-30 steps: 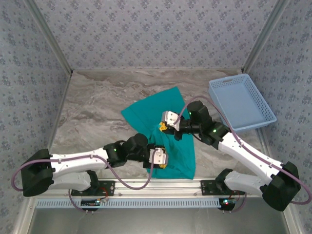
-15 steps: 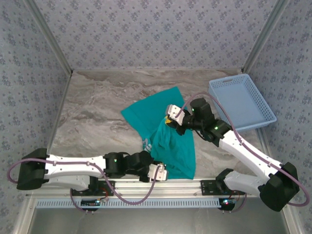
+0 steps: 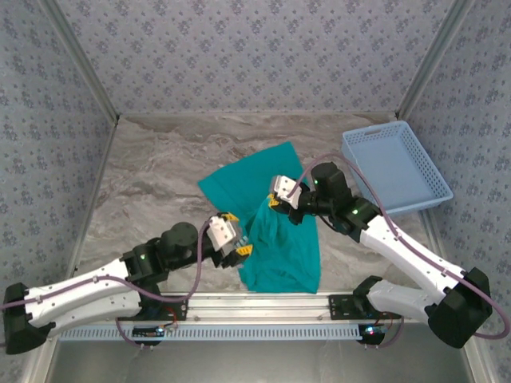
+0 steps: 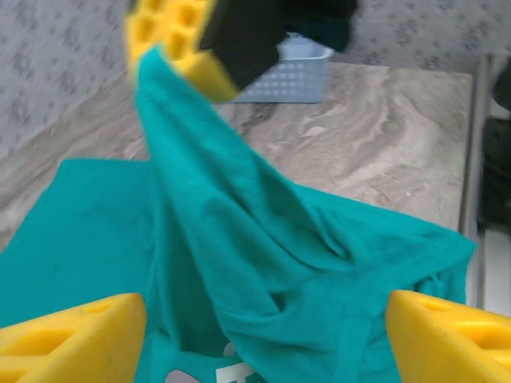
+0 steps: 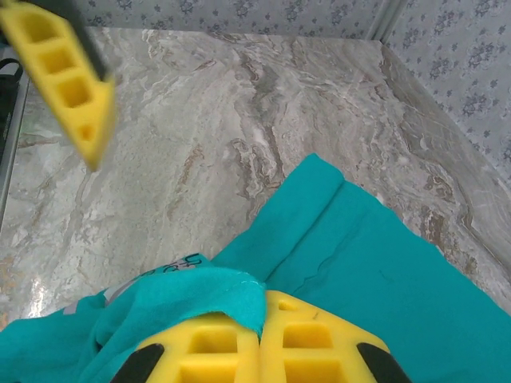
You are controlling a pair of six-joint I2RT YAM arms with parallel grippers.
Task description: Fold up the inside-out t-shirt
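Gray marble table [image 3: 160, 183], with my teal t-shirt [image 3: 279, 247] lying left of the blue basket [image 3: 395, 167].
My right gripper [image 3: 274, 204], near the basket's left side, pinches a fold of the shirt and holds it up. My left gripper [image 3: 237, 243], farther left, has its fingers wide apart, holding nothing.
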